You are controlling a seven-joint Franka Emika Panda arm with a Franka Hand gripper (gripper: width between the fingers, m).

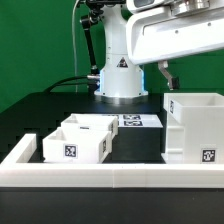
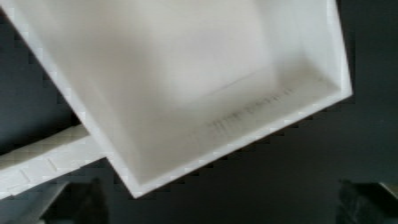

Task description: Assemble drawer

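The drawer's tall white housing (image 1: 195,125) stands on the black table at the exterior view's right, a tag on its front. Two small open-top trays (image 1: 72,146) (image 1: 92,126) sit close together at the exterior view's left, the nearer one showing a tag. My gripper (image 1: 167,74) hangs above the housing's back left corner, apart from it. In the wrist view an open white box (image 2: 196,70), likely the housing, fills most of the frame. My gripper (image 2: 210,205) is open and empty, with its dark fingers (image 2: 54,200) set wide apart at the frame's corners.
A long low white rail (image 1: 110,178) edges the table's front and bends back at the exterior view's left. The marker board (image 1: 135,122) lies flat in front of the robot base (image 1: 118,80). A white strip (image 2: 36,165) shows beside the box in the wrist view.
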